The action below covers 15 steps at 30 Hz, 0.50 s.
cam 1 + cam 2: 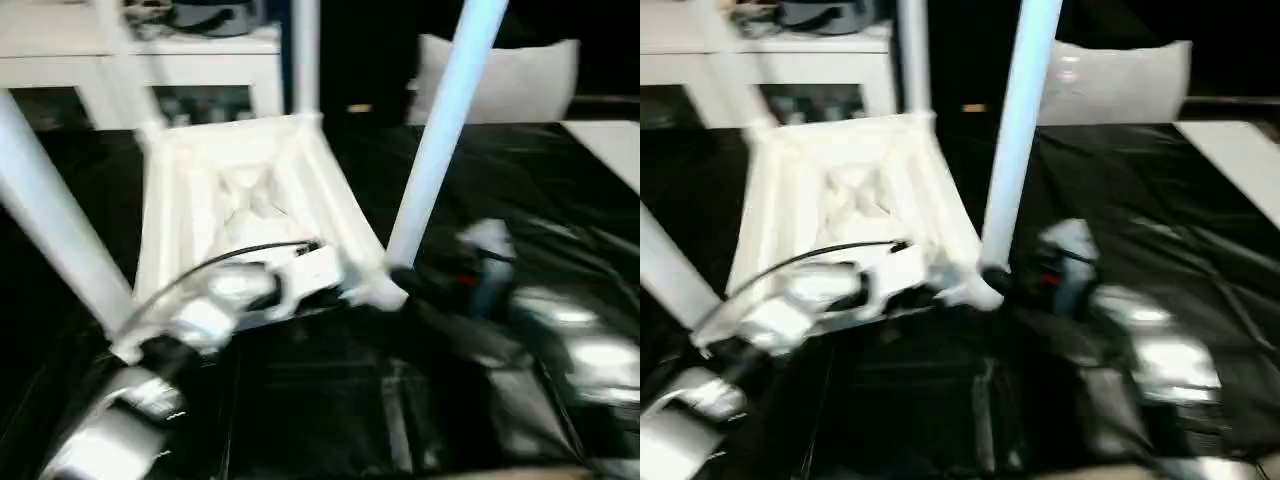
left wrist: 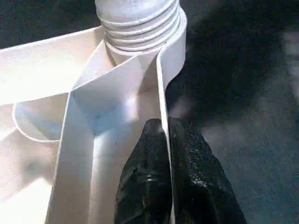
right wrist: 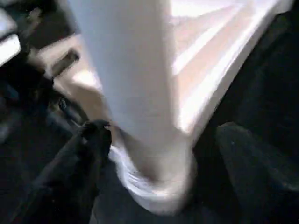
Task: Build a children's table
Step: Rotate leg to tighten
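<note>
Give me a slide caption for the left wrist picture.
Left gripper pinching the tabletop rim beside a screwed-in leg.

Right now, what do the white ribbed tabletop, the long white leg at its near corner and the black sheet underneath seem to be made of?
White ribbed tabletop: likely moulded plastic, matte; thin walls and X-ribs, one wall pinched by the left gripper. Long white leg: apparently the same plastic, smooth, with moulded threads at its base; the right gripper straddles it. Black sheet: probably thin plastic film, glossy and wrinkled.

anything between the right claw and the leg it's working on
Nothing visible. The right claw is open around the base of the leg, one finger on each side, right where the leg meets the tabletop corner socket.
</note>
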Available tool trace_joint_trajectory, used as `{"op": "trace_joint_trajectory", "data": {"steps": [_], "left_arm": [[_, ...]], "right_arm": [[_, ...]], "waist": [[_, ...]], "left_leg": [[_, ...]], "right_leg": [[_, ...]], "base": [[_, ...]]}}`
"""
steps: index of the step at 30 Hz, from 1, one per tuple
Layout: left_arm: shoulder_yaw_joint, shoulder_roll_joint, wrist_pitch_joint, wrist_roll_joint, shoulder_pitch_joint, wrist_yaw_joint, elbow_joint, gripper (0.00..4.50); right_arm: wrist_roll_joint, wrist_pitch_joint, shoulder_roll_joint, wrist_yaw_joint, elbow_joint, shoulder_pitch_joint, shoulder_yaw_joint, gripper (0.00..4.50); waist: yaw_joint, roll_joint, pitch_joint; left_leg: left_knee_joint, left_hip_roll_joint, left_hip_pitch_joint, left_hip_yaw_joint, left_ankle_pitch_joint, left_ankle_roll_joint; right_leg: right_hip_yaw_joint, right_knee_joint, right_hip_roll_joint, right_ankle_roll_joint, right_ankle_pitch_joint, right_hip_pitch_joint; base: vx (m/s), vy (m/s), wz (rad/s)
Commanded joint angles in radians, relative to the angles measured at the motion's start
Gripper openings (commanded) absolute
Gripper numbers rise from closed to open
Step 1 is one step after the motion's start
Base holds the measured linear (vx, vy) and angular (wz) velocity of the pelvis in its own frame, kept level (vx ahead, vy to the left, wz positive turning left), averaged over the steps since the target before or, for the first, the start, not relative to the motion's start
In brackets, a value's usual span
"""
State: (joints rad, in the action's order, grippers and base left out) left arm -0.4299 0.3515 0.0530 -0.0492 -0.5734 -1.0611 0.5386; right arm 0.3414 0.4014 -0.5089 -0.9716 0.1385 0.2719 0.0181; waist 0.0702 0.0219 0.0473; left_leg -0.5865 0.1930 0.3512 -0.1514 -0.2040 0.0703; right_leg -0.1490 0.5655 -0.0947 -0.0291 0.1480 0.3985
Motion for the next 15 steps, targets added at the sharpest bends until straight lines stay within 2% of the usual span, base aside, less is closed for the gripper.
{"op": "trace_joint_trajectory", "data": {"steps": [1, 2, 3, 6, 9, 10, 11, 13, 15], "left_arm": [[-0.043, 0.006, 0.035, 0.005, 0.018, -0.079, -0.03, 0.0], [-0.056, 0.026, 0.062, 0.016, 0.031, -0.129, -0.048, 0.0], [-0.062, 0.034, 0.069, 0.02, 0.036, -0.151, -0.056, 0.0], [-0.072, 0.05, 0.079, 0.029, 0.043, -0.197, -0.071, 0.0], [-0.076, 0.062, 0.088, 0.057, 0.046, -0.269, -0.105, 0.0], [-0.076, 0.062, 0.088, 0.059, 0.045, -0.271, -0.107, 0.0], [-0.077, 0.062, 0.089, 0.061, 0.044, -0.277, -0.111, 0.0], [-0.082, 0.063, 0.095, 0.059, 0.039, -0.294, -0.114, 0.0], [-0.085, 0.062, 0.102, 0.055, 0.034, -0.298, -0.109, 0.0]], "right_arm": [[-0.007, -0.028, -0.012, -0.066, -0.025, -0.006, -0.034, 4.13], [0.0, -0.049, -0.045, -0.137, -0.032, -0.015, -0.05, 4.13], [0.004, -0.057, -0.058, -0.171, -0.033, -0.017, -0.057, 4.13], [0.011, -0.068, -0.08, -0.235, -0.028, -0.014, -0.077, 4.13], [0.026, -0.071, -0.095, -0.322, -0.008, 0.007, -0.117, 3.98], [0.026, -0.071, -0.094, -0.325, -0.006, 0.009, -0.12, 3.79], [0.026, -0.074, -0.092, -0.332, -0.002, 0.014, -0.125, 3.76], [0.027, -0.076, -0.082, -0.356, 0.019, 0.031, -0.141, 3.59], [0.033, -0.067, -0.079, -0.38, 0.028, 0.039, -0.153, 3.47]], "waist": [[0.011, -0.016, -0.075], [0.019, -0.021, -0.074], [0.027, -0.023, -0.071], [0.041, -0.02, -0.071], [0.056, -0.018, -0.068], [0.056, -0.023, -0.067], [0.057, -0.021, -0.066], [0.059, -0.02, -0.064], [0.062, -0.021, -0.066]], "left_leg": [[0.055, 0.037, 0.012, -0.003, -0.067, -0.108], [0.05, 0.033, 0.015, -0.005, -0.051, -0.121], [0.051, 0.036, 0.015, -0.008, -0.055, -0.129], [0.051, 0.043, 0.009, -0.009, -0.049, -0.13], [0.056, 0.047, 0.002, -0.009, -0.085, -0.105], [0.057, 0.048, 0.002, -0.009, -0.098, -0.101], [0.059, 0.047, 0.003, -0.008, -0.115, -0.089], [0.06, 0.047, -0.004, -0.011, -0.136, -0.076], [0.06, 0.047, -0.002, -0.011, -0.138, -0.07]], "right_leg": [[0.07, -0.045, -0.073, -0.166, 0.193, -0.066], [0.069, -0.04, -0.072, -0.173, 0.17, -0.066], [0.07, -0.04, -0.072, -0.169, 0.184, -0.066], [0.067, -0.04, -0.069, -0.165, 0.206, -0.062], [0.068, -0.046, -0.069, -0.148, 0.274, -0.059], [0.067, -0.048, -0.07, -0.145, 0.292, -0.059], [0.067, -0.051, -0.07, -0.135, 0.322, -0.06], [0.069, -0.056, -0.069, -0.132, 0.347, -0.055], [0.069, -0.055, -0.07, -0.128, 0.35, -0.057]], "base": [[0.051, -0.037, -0.01], [0.0, 0.0, 0.0], [0.0, 0.0, 0.0], [0.0, 0.0, 0.0], [0.0, 0.0, 0.0], [0.0, 0.0, 0.0], [0.0, 0.0, 0.0], [0.0, 0.0, 0.0], [0.0, 0.0, 0.0]]}}
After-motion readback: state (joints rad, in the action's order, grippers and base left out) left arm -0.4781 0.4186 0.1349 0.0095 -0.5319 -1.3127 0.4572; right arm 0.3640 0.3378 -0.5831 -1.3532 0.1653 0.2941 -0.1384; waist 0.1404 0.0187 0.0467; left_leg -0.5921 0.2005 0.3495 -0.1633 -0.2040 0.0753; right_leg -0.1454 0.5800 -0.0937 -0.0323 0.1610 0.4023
